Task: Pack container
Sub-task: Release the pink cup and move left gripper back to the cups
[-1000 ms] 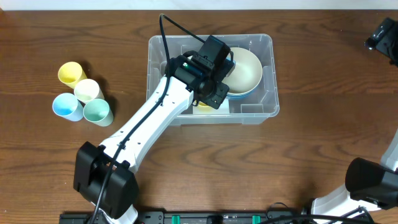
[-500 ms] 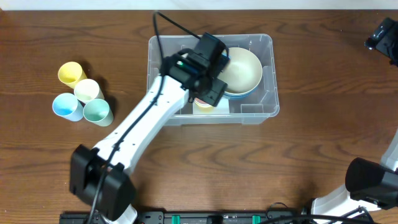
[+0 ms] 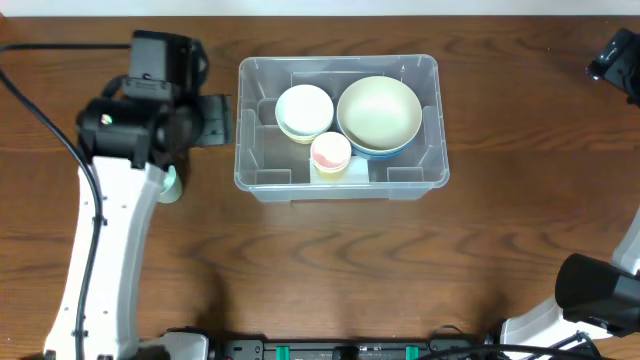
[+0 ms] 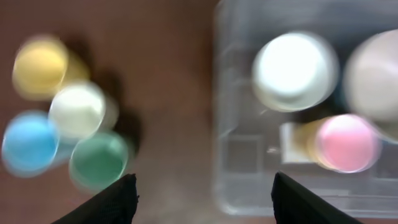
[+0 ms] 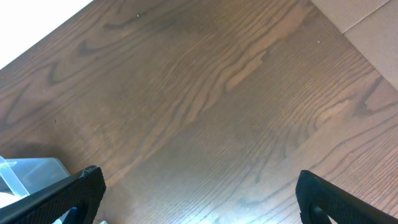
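Four cups [image 4: 78, 111] cluster just beside the container [image 3: 247, 170].

I have the left arm [image 3: 105, 230] upright along the overhead's left edge, left gripper [image 4: 205, 200] spread, empty; right gripper [image 5: 208, 196] gapes fully, empty too.

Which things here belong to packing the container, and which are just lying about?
For the job:
container
big bowl, small white bowl and pink cup, all inside it
yellow cup, white cup, blue cup and green cup, outside it
left gripper, open

Just there:
table
right gripper, open, away from the cups
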Motion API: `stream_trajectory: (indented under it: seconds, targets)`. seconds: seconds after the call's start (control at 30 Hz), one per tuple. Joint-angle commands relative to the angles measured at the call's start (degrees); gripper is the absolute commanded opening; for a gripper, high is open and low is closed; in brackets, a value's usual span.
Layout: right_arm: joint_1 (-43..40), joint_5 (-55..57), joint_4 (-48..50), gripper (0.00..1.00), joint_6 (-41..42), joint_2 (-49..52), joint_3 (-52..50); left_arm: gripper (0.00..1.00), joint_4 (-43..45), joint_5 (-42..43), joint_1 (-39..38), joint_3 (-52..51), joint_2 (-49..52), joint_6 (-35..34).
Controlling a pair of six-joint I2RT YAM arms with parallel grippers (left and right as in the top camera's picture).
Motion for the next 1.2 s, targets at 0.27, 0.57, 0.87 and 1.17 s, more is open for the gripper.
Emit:
stream_trajectory:
  seconds: [0.27, 0.57, 0.87, 1.17]
  targets:
    - [-0.22, 0.35, -0.04, 0.99, 0.74, -1.14, 0.66, 0.7, -3.91, -0.66, 9.35, -8.35, 11.74, -8.5]
    - [-0.22, 0.35, -0.04, 0.99, 0.74, -1.14, 0.66, 0.7, -1.95, -0.94, 9.4, -8.76, 19.91, -8.39]
    - [-0.22, 0.35, -0.07, 0.99, 0.74, -1.14, 0.66, 0.7, -0.76, -7.65, 9.51, -8.76, 21.53, -7.58]
    - [-0.22, 0.35, -0.07, 0.99, 0.74, -1.14, 0.66, 0.69, 1.81, -7.61, 9.51, -9.42, 22.64, -4.52]
